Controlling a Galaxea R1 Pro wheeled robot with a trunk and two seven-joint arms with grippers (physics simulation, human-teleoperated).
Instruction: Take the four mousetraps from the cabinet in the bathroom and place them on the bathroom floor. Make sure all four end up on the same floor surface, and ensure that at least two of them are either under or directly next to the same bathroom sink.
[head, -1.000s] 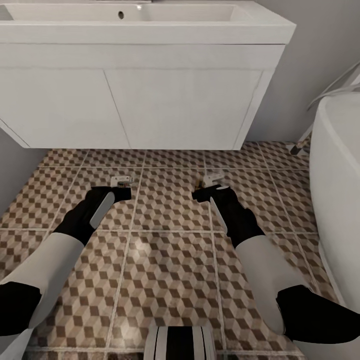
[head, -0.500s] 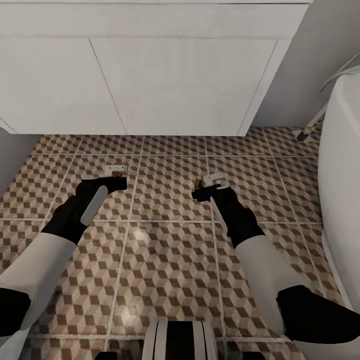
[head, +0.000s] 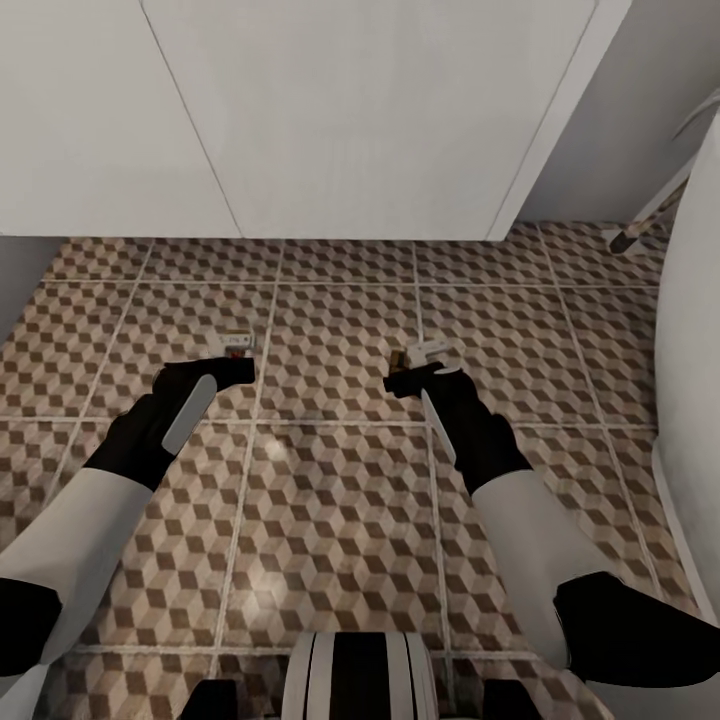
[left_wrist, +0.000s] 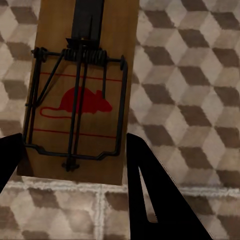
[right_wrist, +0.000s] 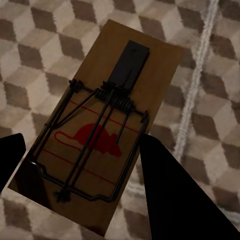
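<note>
Mousetraps, 2 flat brown wooden boards with black wire springs and red mouse marks: left gripper (left_wrist: 75, 165) pinches one (left_wrist: 80, 90), right gripper (right_wrist: 82, 170) pinches another (right_wrist: 102, 130), above cube-patterned tiled floor (head: 340, 500).

Two arms w/ white upper shells, black elbow covers & black forearms, each w/ a light grey strip along the side. Left gripper (head: 232, 362) & right gripper (head: 410, 372) black, w/ flat matte fingers (left_wrist: 160, 200) tapering to points. Base at bottom edge: black w/ white curved bands.
</note>
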